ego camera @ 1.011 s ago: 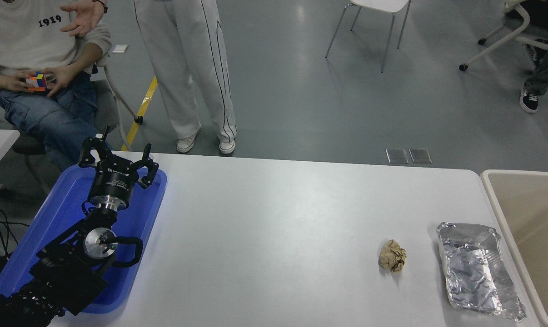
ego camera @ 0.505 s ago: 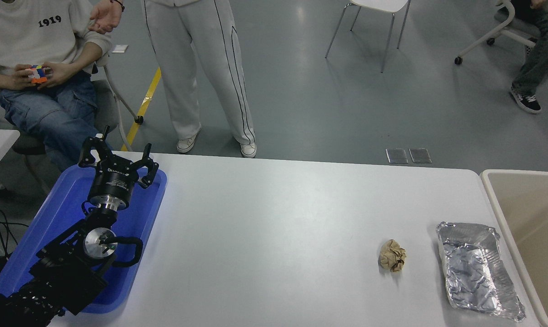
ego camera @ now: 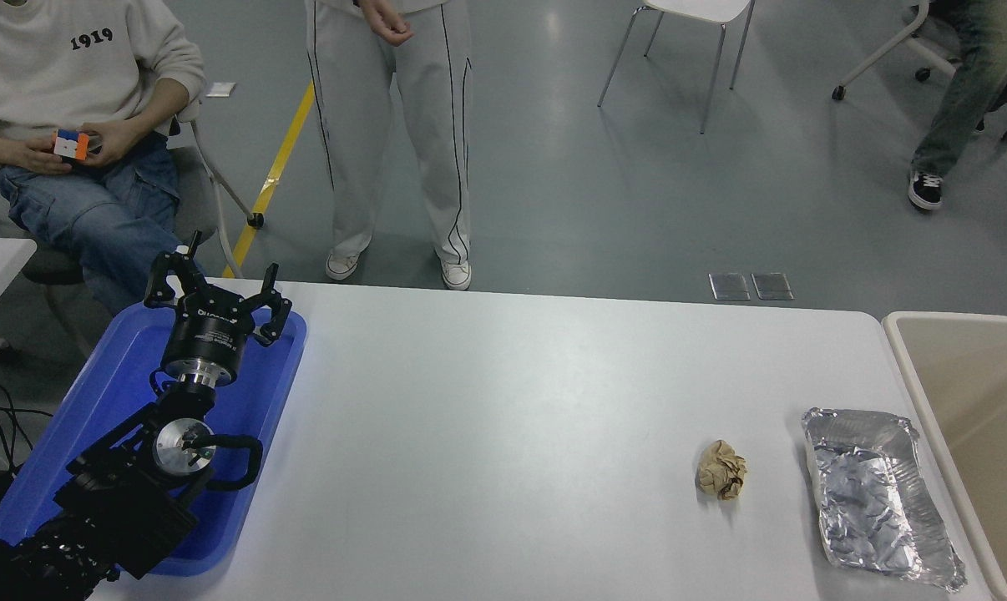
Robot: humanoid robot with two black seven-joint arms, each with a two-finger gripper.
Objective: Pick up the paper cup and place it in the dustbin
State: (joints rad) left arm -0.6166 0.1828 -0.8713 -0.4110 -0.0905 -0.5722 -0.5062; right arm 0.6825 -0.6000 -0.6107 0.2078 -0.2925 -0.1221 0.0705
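No paper cup is on the table (ego camera: pixel 512 401). The left gripper (ego camera: pixel 218 292) rests spread wide over the blue tray (ego camera: pixel 119 367), holding nothing. The dustbin (ego camera: pixel 913 359) waits far right.

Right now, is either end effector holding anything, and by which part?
Nothing is held. The left end effector hangs open and empty over the blue tray; the right one is out of view.

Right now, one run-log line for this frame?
cup: not visible | dustbin: right edge | left claw: open over blue tray | right arm: out of view
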